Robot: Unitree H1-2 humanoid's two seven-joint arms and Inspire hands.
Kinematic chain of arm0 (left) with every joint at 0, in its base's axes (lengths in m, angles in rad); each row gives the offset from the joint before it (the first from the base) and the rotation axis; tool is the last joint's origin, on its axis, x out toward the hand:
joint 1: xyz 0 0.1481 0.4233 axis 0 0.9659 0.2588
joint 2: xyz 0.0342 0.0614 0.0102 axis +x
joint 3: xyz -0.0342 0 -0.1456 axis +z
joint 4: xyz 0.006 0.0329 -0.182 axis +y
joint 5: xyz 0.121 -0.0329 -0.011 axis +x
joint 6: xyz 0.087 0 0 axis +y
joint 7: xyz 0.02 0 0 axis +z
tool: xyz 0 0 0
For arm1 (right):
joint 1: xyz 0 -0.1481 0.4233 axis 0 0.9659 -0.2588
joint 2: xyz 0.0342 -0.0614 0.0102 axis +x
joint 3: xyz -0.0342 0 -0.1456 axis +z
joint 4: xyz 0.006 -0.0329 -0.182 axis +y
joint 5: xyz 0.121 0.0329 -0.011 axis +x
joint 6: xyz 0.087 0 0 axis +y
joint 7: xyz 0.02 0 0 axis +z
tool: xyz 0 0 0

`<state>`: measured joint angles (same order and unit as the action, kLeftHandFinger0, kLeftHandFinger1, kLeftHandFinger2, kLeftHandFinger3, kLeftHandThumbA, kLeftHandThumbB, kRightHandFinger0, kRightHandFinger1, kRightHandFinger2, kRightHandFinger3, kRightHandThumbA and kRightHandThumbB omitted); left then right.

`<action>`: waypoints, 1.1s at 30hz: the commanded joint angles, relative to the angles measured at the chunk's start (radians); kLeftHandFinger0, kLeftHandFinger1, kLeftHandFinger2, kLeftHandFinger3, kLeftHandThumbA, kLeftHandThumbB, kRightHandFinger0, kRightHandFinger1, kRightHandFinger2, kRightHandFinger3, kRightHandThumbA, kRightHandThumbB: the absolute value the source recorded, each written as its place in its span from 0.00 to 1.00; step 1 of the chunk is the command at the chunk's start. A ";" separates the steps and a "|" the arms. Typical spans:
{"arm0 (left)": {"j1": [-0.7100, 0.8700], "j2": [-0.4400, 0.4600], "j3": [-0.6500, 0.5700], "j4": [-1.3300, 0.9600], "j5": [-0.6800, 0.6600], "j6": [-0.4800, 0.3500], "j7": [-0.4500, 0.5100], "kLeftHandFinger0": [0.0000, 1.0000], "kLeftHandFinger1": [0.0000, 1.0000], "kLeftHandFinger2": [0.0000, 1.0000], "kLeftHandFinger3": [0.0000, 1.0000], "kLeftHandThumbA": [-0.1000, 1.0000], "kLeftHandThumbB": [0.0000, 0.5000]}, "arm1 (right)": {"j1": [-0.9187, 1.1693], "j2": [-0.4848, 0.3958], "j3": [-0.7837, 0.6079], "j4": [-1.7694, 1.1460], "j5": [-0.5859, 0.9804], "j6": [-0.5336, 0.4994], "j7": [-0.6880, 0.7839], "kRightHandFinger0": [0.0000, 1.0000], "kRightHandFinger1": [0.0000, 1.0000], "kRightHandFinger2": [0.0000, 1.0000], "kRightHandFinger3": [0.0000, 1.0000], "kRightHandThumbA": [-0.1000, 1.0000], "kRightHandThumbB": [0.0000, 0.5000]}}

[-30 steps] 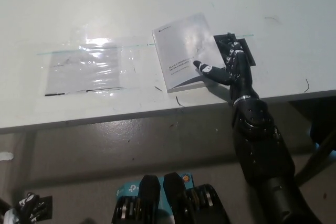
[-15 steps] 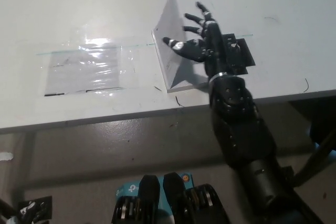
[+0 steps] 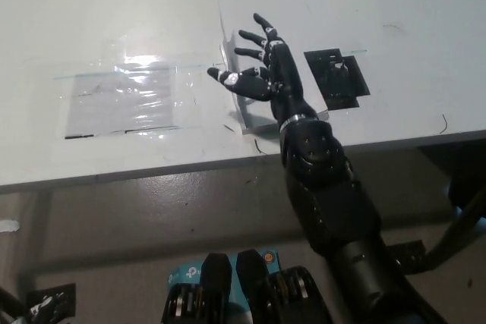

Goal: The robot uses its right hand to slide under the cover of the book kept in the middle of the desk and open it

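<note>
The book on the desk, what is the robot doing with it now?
The black right robot hand, fingers spread, is over the book in the middle of the white desk. The cover stands about upright, seen nearly edge-on, against the hand's fingertips, so the book is partly open but the cover is not laid flat. A clear plastic sleeve lies to the left, and a black square marker to the right. The left robot hand is only partly in view.

the right hand [image 3: 262, 73] hides most of the book [image 3: 244, 115].
</note>
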<state>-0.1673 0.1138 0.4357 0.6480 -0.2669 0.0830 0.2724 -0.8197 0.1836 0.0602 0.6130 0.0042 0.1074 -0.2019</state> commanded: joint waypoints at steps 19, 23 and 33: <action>-0.040 0.037 -0.064 0.001 0.053 -0.011 0.013 0.56 0.49 0.58 0.55 0.74 0.18 | -0.073 0.098 0.070 0.160 -0.102 -0.071 -0.019 0.45 0.70 0.83 0.99 0.85 0.34; -0.044 0.037 -0.060 -0.013 0.046 0.000 0.007 0.59 0.54 0.62 0.62 0.74 0.22 | -0.123 0.074 0.141 0.159 -0.157 -0.096 -0.006 0.44 0.69 0.82 1.00 0.88 0.35; -0.054 0.038 -0.052 -0.023 0.049 0.037 0.027 0.55 0.50 0.62 0.59 0.69 0.16 | -0.201 0.040 0.206 0.191 -0.204 -0.099 -0.004 0.36 0.53 0.78 1.00 0.92 0.35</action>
<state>-0.2043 0.1298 0.3827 0.6555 -0.2352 0.0995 0.2753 -0.9707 0.2266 0.2613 0.8120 -0.1639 0.0427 -0.2163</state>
